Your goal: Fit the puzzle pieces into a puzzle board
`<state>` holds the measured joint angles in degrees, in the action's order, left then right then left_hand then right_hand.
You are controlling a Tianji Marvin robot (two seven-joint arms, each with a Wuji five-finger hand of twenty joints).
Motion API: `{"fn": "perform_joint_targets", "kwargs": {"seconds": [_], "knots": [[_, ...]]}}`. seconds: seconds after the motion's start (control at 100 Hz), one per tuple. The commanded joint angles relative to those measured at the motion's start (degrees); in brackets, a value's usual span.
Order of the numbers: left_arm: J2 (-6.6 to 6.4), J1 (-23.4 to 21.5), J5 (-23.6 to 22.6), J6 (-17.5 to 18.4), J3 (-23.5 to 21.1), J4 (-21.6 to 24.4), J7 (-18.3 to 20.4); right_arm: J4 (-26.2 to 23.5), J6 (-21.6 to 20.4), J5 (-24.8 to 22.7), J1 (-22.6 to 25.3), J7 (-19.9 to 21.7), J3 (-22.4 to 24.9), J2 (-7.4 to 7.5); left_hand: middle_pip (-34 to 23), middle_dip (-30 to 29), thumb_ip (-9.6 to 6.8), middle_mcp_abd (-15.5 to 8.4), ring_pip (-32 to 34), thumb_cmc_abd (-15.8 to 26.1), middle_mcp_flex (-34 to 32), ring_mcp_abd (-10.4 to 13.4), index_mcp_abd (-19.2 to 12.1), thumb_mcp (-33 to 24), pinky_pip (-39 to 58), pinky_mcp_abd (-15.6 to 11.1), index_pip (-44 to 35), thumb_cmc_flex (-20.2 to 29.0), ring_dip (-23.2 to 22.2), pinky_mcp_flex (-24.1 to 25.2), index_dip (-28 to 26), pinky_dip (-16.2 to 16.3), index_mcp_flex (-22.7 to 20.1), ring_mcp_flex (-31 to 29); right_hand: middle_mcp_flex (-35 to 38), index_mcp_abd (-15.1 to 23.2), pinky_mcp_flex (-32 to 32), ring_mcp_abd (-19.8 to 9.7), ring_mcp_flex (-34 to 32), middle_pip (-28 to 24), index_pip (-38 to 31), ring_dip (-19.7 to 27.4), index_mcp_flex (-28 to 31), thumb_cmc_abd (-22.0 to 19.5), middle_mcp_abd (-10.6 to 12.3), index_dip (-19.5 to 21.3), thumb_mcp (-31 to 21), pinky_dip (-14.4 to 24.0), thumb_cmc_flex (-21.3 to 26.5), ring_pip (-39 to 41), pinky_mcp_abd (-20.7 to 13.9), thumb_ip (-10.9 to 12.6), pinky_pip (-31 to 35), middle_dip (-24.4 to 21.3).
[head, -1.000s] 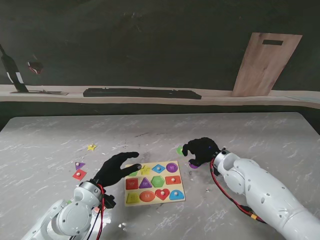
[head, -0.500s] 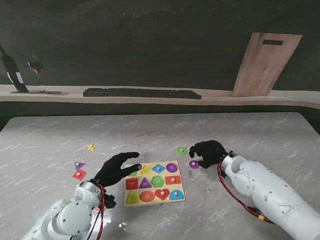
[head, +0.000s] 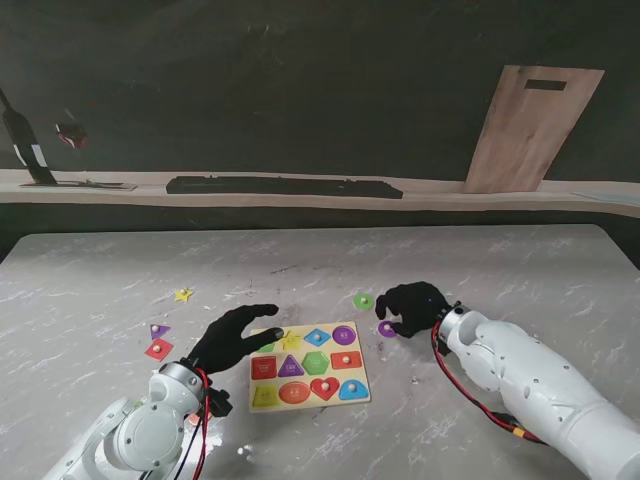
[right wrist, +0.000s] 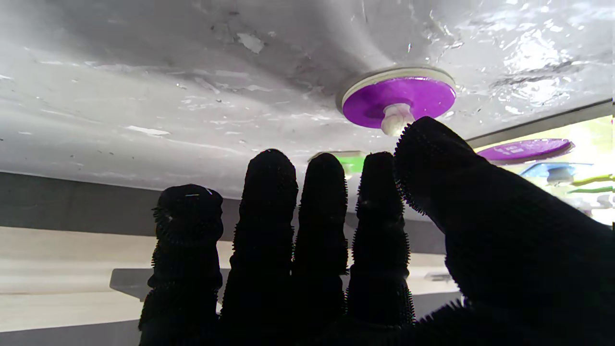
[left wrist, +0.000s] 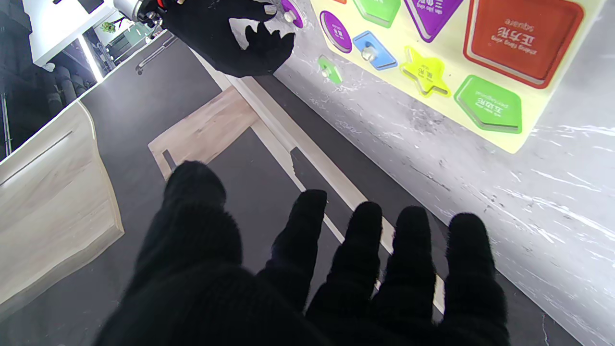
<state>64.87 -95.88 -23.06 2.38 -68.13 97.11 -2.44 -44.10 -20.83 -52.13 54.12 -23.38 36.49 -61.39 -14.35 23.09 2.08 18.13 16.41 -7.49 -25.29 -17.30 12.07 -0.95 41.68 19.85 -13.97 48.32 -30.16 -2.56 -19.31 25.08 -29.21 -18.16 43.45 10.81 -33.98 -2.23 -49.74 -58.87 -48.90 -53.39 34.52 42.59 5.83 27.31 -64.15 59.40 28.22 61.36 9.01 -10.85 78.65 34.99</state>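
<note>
Stand view, left to right across the worktop: a red piece and a purple triangle lie at 9 o'clock of the puzzle board, with a yellow star farther from me at 10 o'clock. The left hand hovers at the board's 10 o'clock corner, fingers spread and holding nothing. The board lies near centre. At its 1 o'clock sit a green piece and a purple round piece. The right hand is just beside the purple one, fingers curled and part open, thumb tip at its white knob, nothing gripped
</note>
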Motion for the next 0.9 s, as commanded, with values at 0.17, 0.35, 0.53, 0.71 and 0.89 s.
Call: {"fn": "perform_joint_targets", "kwargs": {"seconds": [0.17, 0.35, 0.53, 0.71, 0.89], "knots": [[-0.02, -0.10, 0.21, -0.25, 0.13, 0.13, 0.16, 1.96, 0.14, 0.50, -0.84, -1.33, -2.33, -0.71, 0.73, -0.78, -0.61, -1.16, -0.61, 1.53, -0.32, 2.59, -1.69, 1.81, 0.44, 0.39, 0.82, 0.56, 0.47, 0.91, 0.13, 0.40, -0.50, 0.67, 3.00, 2.89, -1.03, -0.97, -2.23, -1.15, -4.41, -0.81, 1.67, 0.81, 1.82, -2.84, 0.65, 0.86, -0.17, 1.95, -0.79, -2.82, 0.90, 0.15], [-0.04, -0.05, 0.23, -0.29, 0.15, 0.08, 0.27, 4.50, 0.38, 2.40, -1.97, -2.16, -4.88, -1.54, 0.71, -0.78, -0.61, -1.12, -0.64, 1.54, -0.34, 2.56, -1.61, 1.83, 0.42, 0.39, 0.78, 0.55, 0.48, 0.89, 0.12, 0.39, -0.59, 0.69, 3.85, 5.93, -1.09, -1.04, -2.44, -1.04, -8.41, -0.77, 1.69, 0.01, 2.43, -4.51, 2.22, 0.73, 1.86, 2.03, -0.92, -4.52, 0.94, -0.14], [-0.04, -0.01, 0.23, -0.39, 0.19, 0.07, 0.27, 7.03, 0.12, 4.05, -3.10, -3.85, -7.43, -2.54, 0.73, -0.79, -0.61, -1.05, -0.68, 1.60, -0.27, 2.51, -1.59, 1.84, 0.37, 0.47, 0.84, 0.57, 0.49, 0.95, 0.15, 0.38, -0.53, 0.80, 7.32, 10.35, -1.86, -0.87, -4.00, -1.32, -13.11, -0.74, 5.60, -6.59, 3.53, -6.07, 5.08, 0.50, 4.10, 2.76, -0.84, -4.51, 1.42, -0.58], [-0.04, -0.02, 0.23, -0.37, 0.18, 0.06, 0.28, 6.63, -0.16, 3.59, -2.92, -4.82, -7.16, -2.47, 0.73, -0.79, -0.61, -1.07, -0.66, 1.57, -0.29, 2.52, -1.59, 1.84, 0.39, 0.43, 0.88, 0.57, 0.48, 0.92, 0.16, 0.40, -0.52, 0.77, 8.89, 11.01, -2.26, -0.53, -4.65, -1.34, -13.93, -0.70, 7.55, -6.76, 3.64, -5.99, 5.03, 0.29, 5.17, 2.99, -0.72, -4.13, 1.55, -0.78], [-0.04, -0.02, 0.23, -0.37, 0.18, 0.06, 0.28, 2.09, -0.15, 0.83, -0.14, -5.59, -2.30, -1.71, 0.72, -0.80, -0.62, -0.98, -0.66, 1.54, -0.31, 2.46, -1.55, 1.84, 0.41, 0.42, 0.85, 0.59, 0.48, 0.87, 0.15, 0.41, -0.62, 0.76, 9.32, 9.51, -2.55, -0.08, -5.12, -1.71, -14.19, -0.87, 8.02, -6.61, 2.65, -5.85, 4.36, 0.30, 5.42, 3.57, -0.28, -4.14, 2.01, -0.74]]}}
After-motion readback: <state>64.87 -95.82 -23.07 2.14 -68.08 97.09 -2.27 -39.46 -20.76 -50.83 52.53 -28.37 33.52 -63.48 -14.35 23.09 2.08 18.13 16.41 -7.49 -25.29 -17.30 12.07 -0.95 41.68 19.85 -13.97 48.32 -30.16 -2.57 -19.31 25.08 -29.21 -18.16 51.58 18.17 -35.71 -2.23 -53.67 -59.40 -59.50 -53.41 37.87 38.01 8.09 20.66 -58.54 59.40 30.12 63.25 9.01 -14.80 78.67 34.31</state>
